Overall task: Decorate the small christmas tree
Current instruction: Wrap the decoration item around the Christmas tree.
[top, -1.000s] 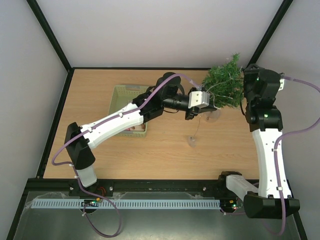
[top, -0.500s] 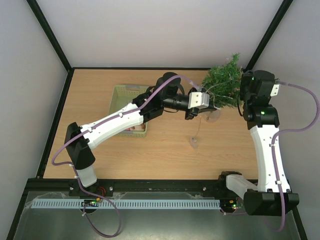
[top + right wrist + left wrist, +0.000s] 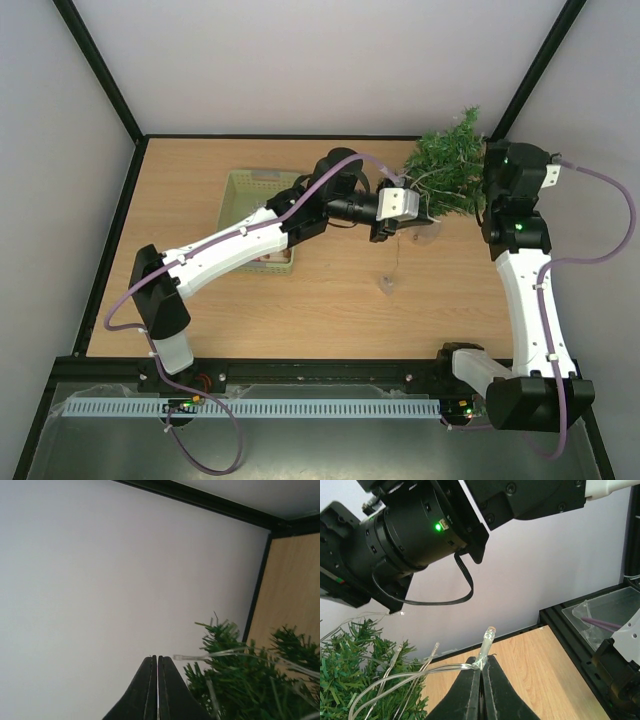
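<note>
The small christmas tree stands at the table's back right corner, with a clear light string draped on it and trailing down to the table. My left gripper sits at the tree's left side. In the left wrist view this gripper is shut on the string's wire just below a clear bulb. My right gripper is shut with nothing in it. It is beside the tree, and a loose bulb tip lies just right of its fingertips.
A pale green basket sits at the back left, partly under the left arm. The string's free end rests on the table in front of the tree. The right arm's black wrist hangs close above the left gripper. The walls stand close behind the tree.
My right gripper has closed from partly open, and its wrist has shifted slightly left toward the tree. The left gripper has kept its grip and barely moved.
</note>
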Available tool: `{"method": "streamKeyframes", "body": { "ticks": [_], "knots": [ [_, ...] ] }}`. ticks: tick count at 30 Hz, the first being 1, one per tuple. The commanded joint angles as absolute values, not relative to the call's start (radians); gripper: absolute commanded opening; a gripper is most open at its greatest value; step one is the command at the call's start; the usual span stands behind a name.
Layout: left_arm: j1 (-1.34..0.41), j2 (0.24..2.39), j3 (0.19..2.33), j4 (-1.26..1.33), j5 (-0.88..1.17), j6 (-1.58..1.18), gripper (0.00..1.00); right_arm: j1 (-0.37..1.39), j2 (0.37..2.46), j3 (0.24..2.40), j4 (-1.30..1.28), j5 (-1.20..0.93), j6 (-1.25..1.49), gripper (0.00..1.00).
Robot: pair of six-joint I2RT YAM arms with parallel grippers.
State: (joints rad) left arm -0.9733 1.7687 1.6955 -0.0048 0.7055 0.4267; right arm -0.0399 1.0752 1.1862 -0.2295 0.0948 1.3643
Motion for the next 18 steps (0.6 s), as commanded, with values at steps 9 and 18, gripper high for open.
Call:
{"method": "streamKeyframes", "body": {
  "ticks": [9,18],
  "knots": [
    [-0.983,1.785,1.71,0.064,0.625,0.399,0.02,-0.044,1.128,1.246,0.059,0.195,1.121,0.02],
    [-0.983,1.785,1.707,0.049,0.618,0.432,0.02,-0.044,1.075,1.365,-0.401,0.048,1.229,0.33]
  ]
}}
